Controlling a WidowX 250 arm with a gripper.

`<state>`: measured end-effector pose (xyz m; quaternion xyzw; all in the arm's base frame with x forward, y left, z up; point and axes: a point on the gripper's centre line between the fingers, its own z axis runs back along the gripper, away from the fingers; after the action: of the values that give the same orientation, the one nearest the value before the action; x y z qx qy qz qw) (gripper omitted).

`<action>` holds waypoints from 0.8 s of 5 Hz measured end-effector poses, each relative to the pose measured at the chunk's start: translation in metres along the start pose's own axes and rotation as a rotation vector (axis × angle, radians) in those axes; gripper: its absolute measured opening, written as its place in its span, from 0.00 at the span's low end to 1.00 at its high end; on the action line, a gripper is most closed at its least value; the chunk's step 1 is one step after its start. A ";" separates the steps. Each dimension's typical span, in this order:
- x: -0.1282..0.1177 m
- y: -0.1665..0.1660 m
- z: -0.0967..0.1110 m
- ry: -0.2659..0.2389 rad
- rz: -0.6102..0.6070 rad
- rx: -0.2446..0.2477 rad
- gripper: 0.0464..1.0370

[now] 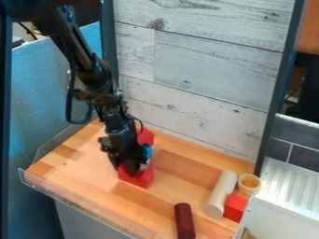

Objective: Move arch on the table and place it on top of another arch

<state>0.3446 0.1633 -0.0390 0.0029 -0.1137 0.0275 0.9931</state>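
The gripper hangs at the left-centre of the table, pointing down, right at the top of a red block. That block looks like an arch, but the gripper covers its upper part. Just behind the gripper, a second red piece shows partly; its full shape is hidden. A blue piece peeks out at the gripper's right side, between the two red ones. Whether the gripper touches or holds the front red block cannot be made out.
On the wooden table, a dark red cylinder lies near the front. To the right are a white cylinder, a red block and a small round cup-like piece. A plank wall stands behind; a clear rim edges the front.
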 end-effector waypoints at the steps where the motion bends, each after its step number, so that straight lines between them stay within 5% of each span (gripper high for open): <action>1: -0.011 -0.011 0.005 0.026 -0.042 -0.053 0.24; 3: -0.021 -0.028 0.040 0.028 -0.101 -0.160 0.18; 4: -0.018 -0.016 0.054 -0.008 0.114 -0.165 0.18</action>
<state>0.3159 0.1459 0.0095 -0.0854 -0.1196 0.0745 0.9863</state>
